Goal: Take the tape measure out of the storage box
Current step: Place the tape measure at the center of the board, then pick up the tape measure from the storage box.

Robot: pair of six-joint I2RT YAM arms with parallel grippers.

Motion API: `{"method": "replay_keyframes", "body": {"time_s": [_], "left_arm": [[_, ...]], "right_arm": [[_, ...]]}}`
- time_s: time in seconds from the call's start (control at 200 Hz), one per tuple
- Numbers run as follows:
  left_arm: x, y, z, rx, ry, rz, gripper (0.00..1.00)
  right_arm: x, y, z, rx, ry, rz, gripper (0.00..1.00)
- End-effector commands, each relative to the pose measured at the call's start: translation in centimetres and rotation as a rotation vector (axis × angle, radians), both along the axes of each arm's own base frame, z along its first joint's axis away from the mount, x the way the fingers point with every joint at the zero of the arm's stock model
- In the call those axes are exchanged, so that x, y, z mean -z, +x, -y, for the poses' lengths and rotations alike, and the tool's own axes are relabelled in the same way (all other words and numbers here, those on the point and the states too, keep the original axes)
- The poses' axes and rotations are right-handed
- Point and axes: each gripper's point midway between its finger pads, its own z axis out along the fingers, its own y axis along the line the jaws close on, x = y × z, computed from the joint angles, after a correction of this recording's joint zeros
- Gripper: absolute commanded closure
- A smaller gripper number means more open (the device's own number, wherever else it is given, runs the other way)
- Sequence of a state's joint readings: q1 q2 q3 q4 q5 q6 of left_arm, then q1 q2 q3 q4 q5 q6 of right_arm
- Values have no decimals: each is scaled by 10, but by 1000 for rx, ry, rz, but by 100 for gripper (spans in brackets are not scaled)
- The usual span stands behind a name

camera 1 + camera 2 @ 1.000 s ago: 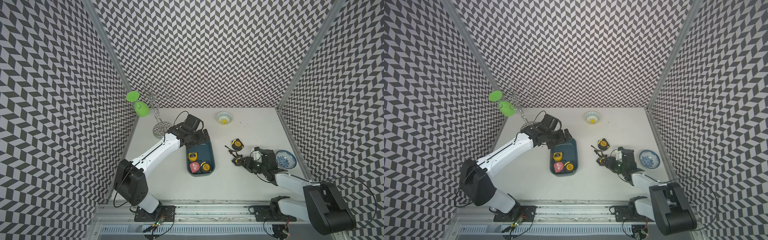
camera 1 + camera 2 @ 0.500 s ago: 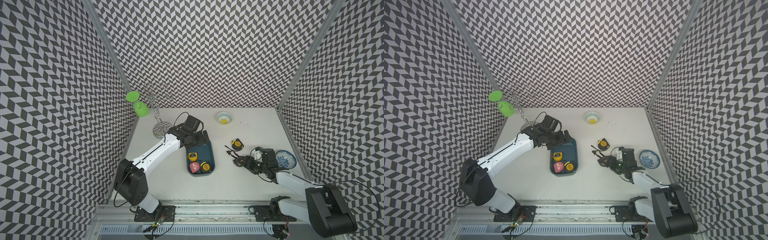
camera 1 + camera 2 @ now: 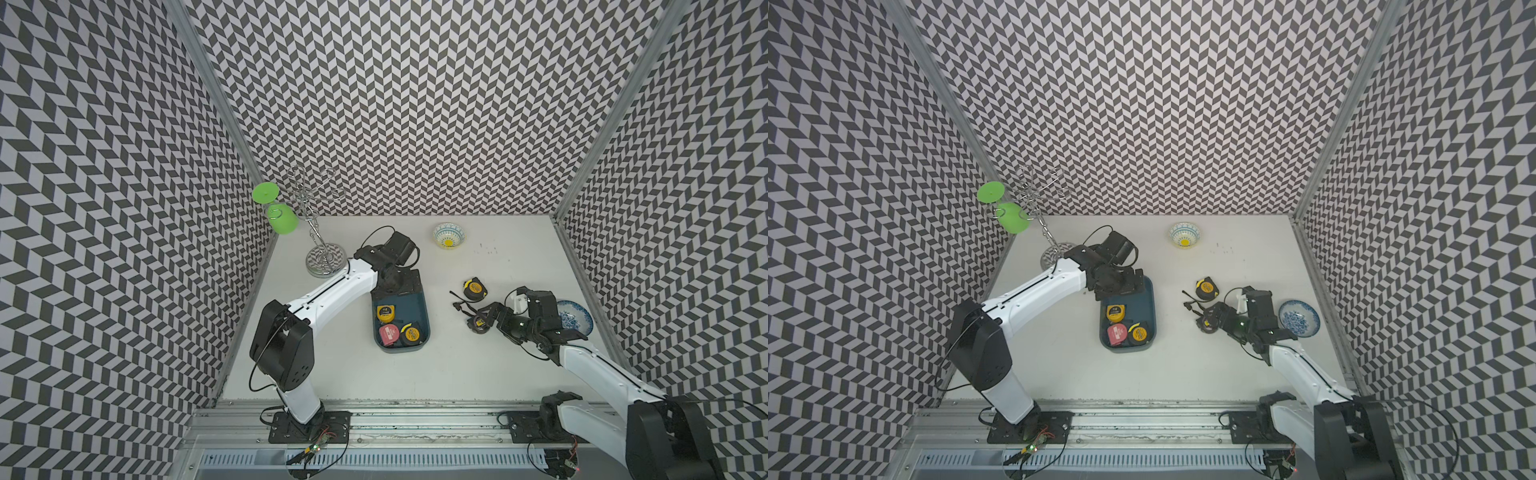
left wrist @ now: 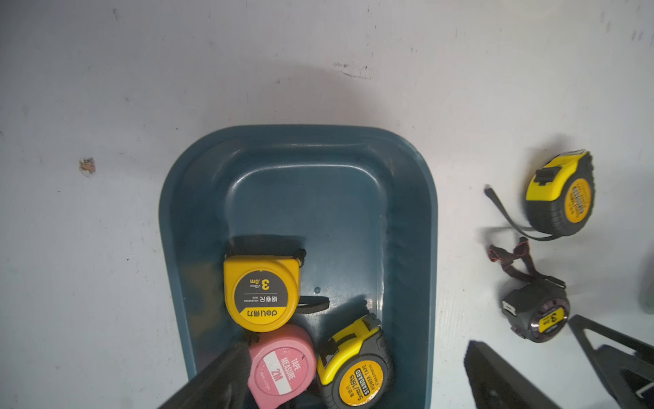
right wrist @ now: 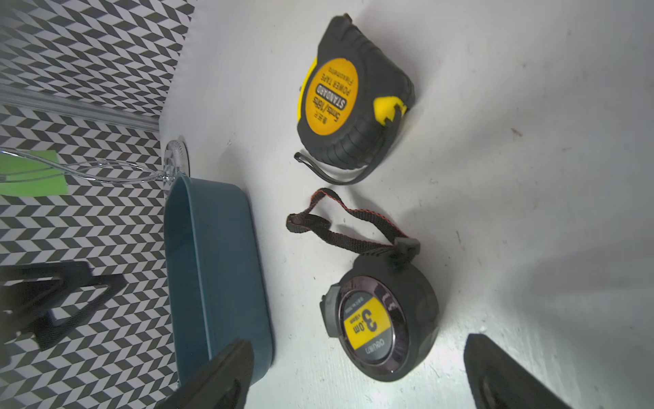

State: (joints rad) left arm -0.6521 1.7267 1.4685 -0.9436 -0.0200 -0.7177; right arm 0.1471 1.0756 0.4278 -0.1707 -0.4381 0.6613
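The dark teal storage box (image 3: 424,308) (image 3: 1153,308) (image 4: 300,134) sits mid-table. It holds three tape measures: yellow (image 3: 385,312) (image 4: 262,294), pink (image 3: 388,334) (image 4: 281,364) and black-and-yellow (image 3: 411,333) (image 4: 357,375). My left gripper (image 3: 399,283) (image 4: 357,345) hangs open over the box's far, bare end. Right of the box, a round black tape measure (image 3: 478,323) (image 5: 380,318) lies flat on the table between the spread fingers of my open right gripper (image 3: 482,318) (image 5: 357,342), which do not touch it. Another black-and-yellow tape measure (image 3: 474,289) (image 5: 348,102) lies just beyond it.
A blue patterned dish (image 3: 575,318) sits by my right wrist near the right wall. A small patterned bowl (image 3: 449,235) stands at the back. A chrome rack (image 3: 326,259) with green cups (image 3: 282,218) fills the back left corner.
My right gripper has opened and let go of the round black tape measure, which now rests on the table. The left arm has lowered its gripper a little.
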Motion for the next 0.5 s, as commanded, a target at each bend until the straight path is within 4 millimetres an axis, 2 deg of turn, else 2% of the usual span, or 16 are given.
{"method": "replay_keyframes", "body": {"time_s": [0.0,0.24,0.496], "left_arm": [[10,-9,-13,37,125,-25,0],[51,-21,-21,60,260,-73,0],[78,-25,-23,49,300,-100,0]], "right_arm": [[-19,8,1,2,-7,52,2],[-44,13,2,16,5,111,1],[-53,14,0,12,17,128,1]]}}
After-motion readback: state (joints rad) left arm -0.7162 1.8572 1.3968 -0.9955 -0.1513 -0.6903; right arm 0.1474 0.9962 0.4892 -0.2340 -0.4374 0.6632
